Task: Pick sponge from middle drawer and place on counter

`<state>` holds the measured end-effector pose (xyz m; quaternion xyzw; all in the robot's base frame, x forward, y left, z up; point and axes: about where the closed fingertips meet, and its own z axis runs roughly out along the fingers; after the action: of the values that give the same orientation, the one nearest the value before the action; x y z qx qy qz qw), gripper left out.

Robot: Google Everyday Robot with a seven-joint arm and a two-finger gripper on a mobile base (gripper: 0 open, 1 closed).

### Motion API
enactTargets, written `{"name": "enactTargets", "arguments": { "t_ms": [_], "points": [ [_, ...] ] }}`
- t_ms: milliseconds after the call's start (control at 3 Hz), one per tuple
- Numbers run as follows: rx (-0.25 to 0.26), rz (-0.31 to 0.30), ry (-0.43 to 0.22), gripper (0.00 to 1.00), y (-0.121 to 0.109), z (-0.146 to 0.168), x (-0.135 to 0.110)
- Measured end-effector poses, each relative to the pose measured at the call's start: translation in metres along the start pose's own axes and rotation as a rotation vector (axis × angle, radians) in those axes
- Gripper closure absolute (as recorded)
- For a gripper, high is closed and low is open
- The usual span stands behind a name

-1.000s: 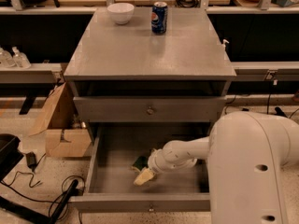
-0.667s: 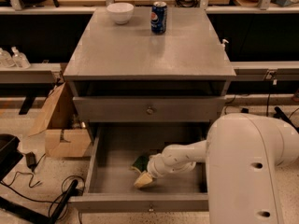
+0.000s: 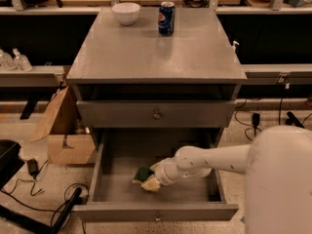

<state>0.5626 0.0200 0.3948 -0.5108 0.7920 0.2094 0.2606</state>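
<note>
Camera view: middle drawer is pulled fully open, so the access step is judged done. The sponge is seen low in the drawer, left of centre and near the front panel, with its dark green face to the left and pale yellow foam toward the front. It appears to rest on the tray floor, not lifted. The gripper is placed right against the sponge's right side, reached in from the right on the white arm. Whether a grip has been made cannot be told, as the tip is merged with the foam. The grasp is judged to be the step in hand. Lift-out, carry up and set-down on the counter are not yet done. Free grey surface is offered across the counter's middle and front. Labels: two clear bottles at far left, nothing legible. White bowl at the counter's back, unmarked. Blue can just right of it, Pepsi branding recognised. No other writing can be read.
</note>
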Motion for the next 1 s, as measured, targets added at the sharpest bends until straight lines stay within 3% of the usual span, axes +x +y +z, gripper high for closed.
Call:
{"name": "enactTargets", "arguments": {
  "t_ms": [333, 667, 1000],
  "points": [
    [-0.04, -0.042, -0.042, 0.95, 0.004, -0.07, -0.032],
    [0.053, -0.058, -0.082, 1.0, -0.051, -0.214, -0.084],
    [0.118, -0.078, -0.107, 1.0, -0.087, -0.317, -0.129]
  ]
}}
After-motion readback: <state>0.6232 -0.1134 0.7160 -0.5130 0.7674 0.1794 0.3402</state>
